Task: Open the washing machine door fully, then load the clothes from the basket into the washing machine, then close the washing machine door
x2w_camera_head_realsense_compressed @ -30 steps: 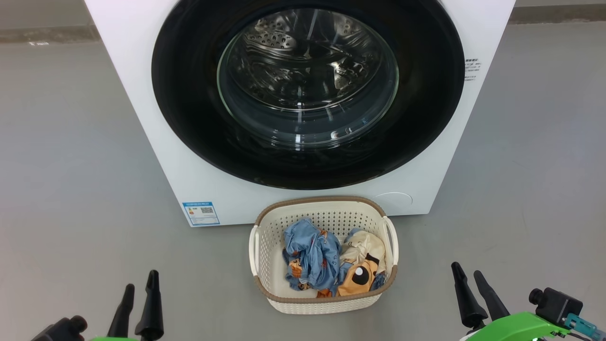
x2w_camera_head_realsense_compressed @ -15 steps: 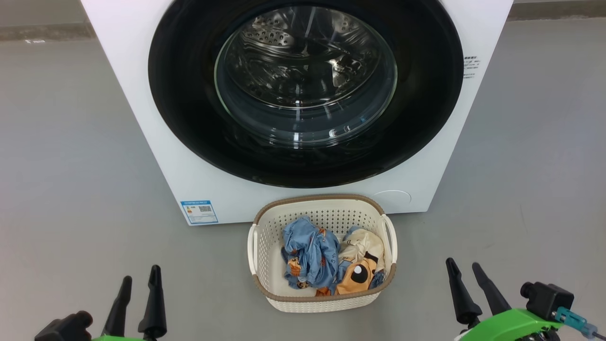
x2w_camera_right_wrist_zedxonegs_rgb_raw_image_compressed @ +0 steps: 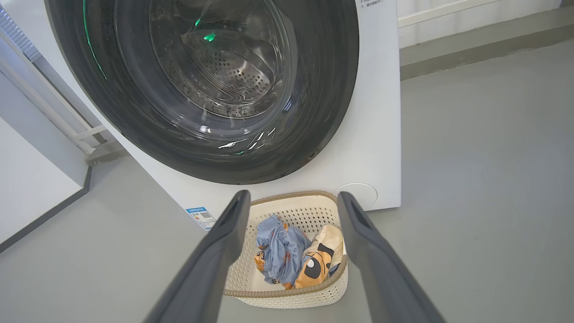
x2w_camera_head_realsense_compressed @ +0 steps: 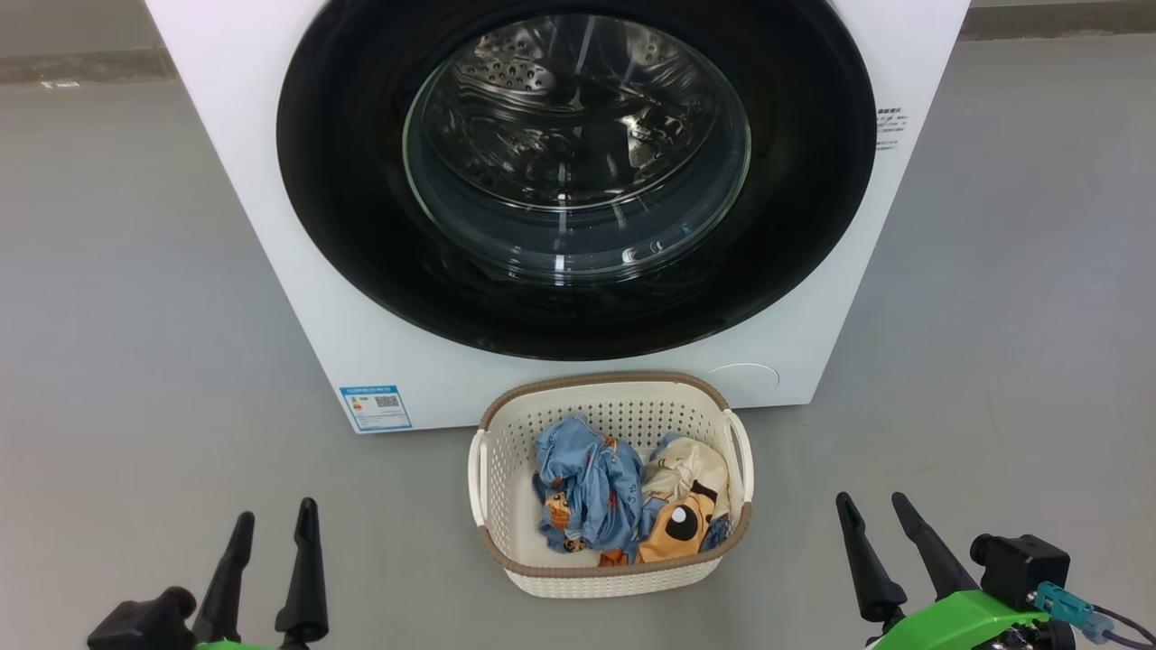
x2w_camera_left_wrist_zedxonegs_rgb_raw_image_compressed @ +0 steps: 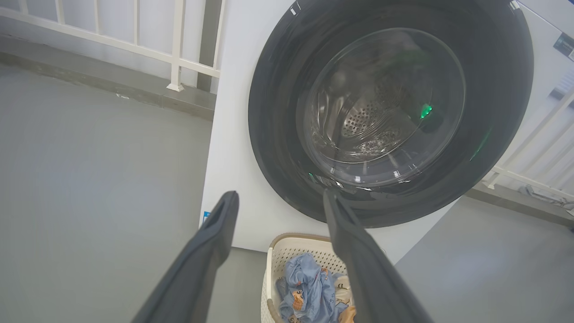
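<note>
Head view: left hand (x2w_camera_head_realsense_compressed: 276,510) and right hand (x2w_camera_head_realsense_compressed: 869,496) spread, empty, short of shut door (x2w_camera_head_realsense_compressed: 343,181); risk of clipping basket (x2w_camera_head_realsense_compressed: 601,379) between them when reaching ahead, spilling clothes (x2w_camera_head_realsense_compressed: 587,487).

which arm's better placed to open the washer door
Right, narrowly. The left gripper and right gripper are both open, flanking the basket, but the right's tips reach nearer the closed washing machine door. Which side it opens from is unclear.
</note>
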`<state>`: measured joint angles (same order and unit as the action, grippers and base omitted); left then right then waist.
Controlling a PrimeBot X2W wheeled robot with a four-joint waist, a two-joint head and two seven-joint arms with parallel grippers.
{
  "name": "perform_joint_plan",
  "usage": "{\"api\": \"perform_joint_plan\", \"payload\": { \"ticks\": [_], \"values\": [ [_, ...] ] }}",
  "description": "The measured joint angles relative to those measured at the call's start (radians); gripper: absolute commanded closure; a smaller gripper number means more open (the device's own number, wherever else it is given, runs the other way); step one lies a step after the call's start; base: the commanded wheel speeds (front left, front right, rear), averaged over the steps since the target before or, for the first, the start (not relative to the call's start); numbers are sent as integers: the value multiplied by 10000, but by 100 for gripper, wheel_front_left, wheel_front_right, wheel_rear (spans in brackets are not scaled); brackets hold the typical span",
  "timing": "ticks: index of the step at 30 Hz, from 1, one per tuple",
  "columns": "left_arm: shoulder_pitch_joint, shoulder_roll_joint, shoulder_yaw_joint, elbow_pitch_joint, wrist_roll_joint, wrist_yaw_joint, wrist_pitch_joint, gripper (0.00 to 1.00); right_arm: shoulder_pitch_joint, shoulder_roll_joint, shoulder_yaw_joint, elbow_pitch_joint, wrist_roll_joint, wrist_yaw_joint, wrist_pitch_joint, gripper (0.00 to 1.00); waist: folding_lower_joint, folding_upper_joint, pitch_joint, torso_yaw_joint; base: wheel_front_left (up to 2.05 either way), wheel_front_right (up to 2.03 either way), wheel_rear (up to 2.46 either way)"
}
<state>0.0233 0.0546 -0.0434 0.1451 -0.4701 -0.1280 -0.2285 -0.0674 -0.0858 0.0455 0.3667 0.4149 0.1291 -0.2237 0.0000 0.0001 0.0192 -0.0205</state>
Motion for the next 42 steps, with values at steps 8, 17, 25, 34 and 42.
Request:
{"api": "perform_joint_plan", "payload": {
  "ticks": [8,17,25,34,42],
  "values": [
    [16,100,-90,-100,792,0,-199,0,-8,-42,63,2,-761,0,-255,0,0,0,33,-43,0,0,0],
    [19,171,-59,-52,876,0,-268,0,-32,-71,-407,77,-1062,0,-259,0,0,0,74,-77,0,0,0],
    [20,171,58,182,941,-2,-268,0,-25,50,-1116,71,-1406,0,-259,0,0,0,71,-155,0,0,0],
    [20,161,242,485,1331,-2,-268,0,15,186,-1335,21,-1657,0,-259,0,0,0,37,-212,0,0,0],
    [20,151,282,589,1841,-8,-268,0,65,226,-1381,-31,-1676,0,-259,0,0,0,46,-211,35,35,-70]
  ]
}}
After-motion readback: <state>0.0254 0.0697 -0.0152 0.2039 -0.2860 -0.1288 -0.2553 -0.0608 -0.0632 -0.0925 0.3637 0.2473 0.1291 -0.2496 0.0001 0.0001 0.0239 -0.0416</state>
